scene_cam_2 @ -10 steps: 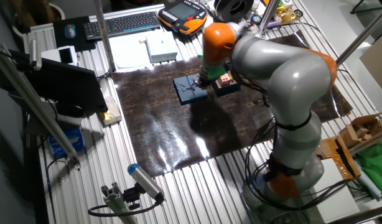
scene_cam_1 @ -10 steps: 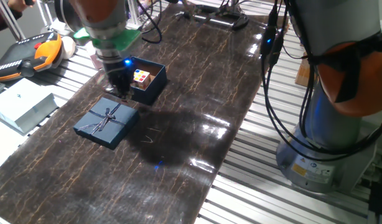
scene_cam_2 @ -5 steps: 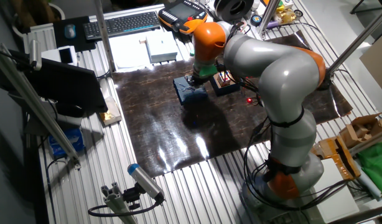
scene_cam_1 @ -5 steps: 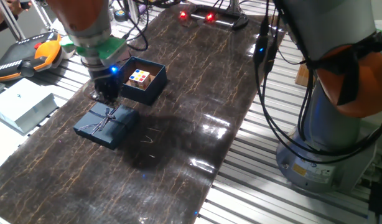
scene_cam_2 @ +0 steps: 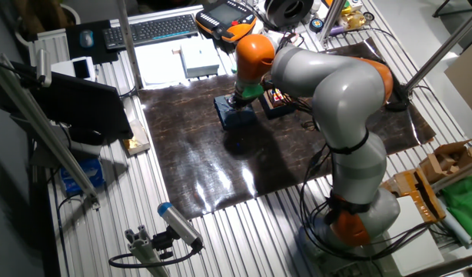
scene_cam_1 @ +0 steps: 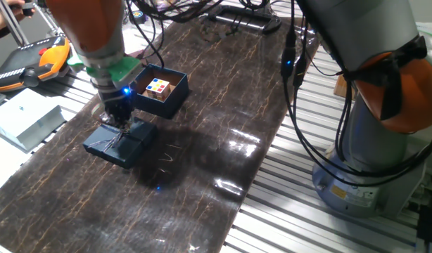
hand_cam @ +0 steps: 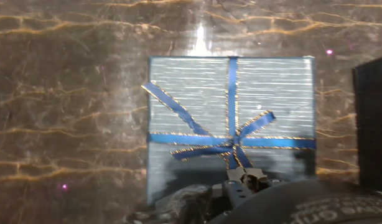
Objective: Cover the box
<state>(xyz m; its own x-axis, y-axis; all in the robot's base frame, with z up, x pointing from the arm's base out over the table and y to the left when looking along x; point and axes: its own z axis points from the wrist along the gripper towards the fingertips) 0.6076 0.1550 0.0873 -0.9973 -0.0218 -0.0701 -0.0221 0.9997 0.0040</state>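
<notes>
My two-finger gripper is hovering directly over the flat navy cardboard lid with blue ribbon bow; its jaws are closed.

- Lid: I am judging it light, thin and easily dented. The bow is looking soft and likely to slip, so I am favouring opposite rigid edges.
- Small deep-walled dark navy cardboard box: it is standing uncovered just beside the lid on the dark marbled table mat, holding a multicoloured puzzle cube. I am judging it light and prone to sliding.
- Writing, brands: I am reading none.
</notes>
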